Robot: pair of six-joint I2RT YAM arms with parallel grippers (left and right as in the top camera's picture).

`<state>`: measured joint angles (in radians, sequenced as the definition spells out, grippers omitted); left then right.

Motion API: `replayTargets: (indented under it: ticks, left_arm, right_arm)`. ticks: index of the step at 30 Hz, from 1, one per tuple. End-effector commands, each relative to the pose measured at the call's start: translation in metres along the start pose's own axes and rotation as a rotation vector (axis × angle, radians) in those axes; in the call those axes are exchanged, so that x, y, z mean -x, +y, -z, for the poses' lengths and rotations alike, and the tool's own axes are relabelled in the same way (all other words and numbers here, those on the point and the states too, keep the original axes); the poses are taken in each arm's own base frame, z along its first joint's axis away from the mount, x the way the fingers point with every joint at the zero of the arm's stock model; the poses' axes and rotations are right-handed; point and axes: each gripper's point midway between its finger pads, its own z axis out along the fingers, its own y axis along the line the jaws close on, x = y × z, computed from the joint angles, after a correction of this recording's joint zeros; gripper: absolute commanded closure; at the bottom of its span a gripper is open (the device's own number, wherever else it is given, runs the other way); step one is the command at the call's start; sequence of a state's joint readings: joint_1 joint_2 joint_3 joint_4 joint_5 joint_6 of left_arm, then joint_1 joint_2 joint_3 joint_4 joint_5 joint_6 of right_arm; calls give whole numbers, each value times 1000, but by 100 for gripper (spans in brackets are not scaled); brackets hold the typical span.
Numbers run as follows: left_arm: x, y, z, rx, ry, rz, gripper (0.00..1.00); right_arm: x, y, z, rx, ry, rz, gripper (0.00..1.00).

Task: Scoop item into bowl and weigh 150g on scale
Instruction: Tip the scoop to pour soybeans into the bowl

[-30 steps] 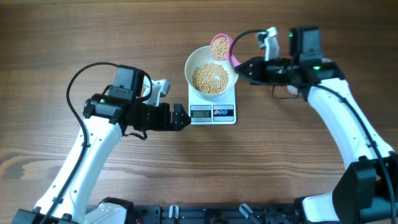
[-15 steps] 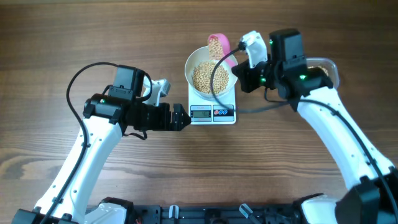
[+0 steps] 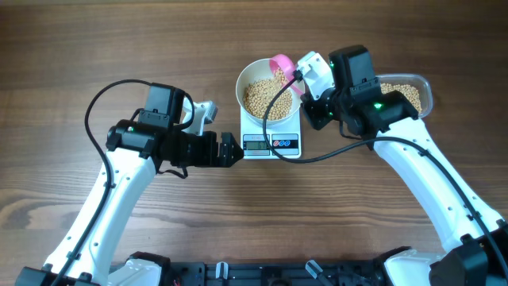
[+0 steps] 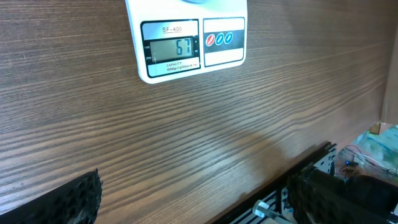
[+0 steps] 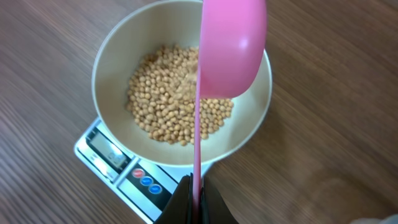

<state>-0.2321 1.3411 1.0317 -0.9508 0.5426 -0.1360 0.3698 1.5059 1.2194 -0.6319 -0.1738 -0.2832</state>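
The right end effector (image 5: 196, 200) is clamped shut on the thin handle of a pink scoop (image 5: 231, 50), whose cup is turned on its side above the bowl (image 3: 240, 89). The left end effector (image 3: 232, 150) gapes fully wide, holding nothing, well above the tabletop (image 3: 79, 48) just beside the front-left corner of the scale (image 3: 270, 144), not touching it. Bare wood lies open left of and in front of the scale. The bowl sits on the scale, below and to the left of the right end effector, with beans (image 5: 161, 106) heaped inside. A clear container (image 3: 416, 94) of beans lies under the right arm.
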Motion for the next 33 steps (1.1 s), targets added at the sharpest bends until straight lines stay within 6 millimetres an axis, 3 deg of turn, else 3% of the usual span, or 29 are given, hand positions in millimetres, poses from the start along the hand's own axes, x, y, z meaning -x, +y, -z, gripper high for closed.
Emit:
replayTargets:
  ticks: [1, 6, 14, 23, 29, 33]
  left_arm:
    - [0, 2, 0, 10, 0, 3, 0]
    - [0, 2, 0, 10, 0, 3, 0]
    - [0, 2, 0, 10, 0, 3, 0]
    - [0, 2, 0, 10, 0, 3, 0]
    - [0, 2, 0, 10, 0, 3, 0]
    - [0, 2, 0, 10, 0, 3, 0]
  right_arm:
    - [2, -7, 8, -54, 3, 71, 96]
    - [5, 2, 6, -60, 7, 121, 96]
    - [7, 8, 7, -213, 63, 286, 95]
    - [14, 8, 9, -219, 41, 251, 96]
    - [36, -5, 32, -197, -19, 110, 96]
    - [36, -38, 57, -191, -19, 19, 96]
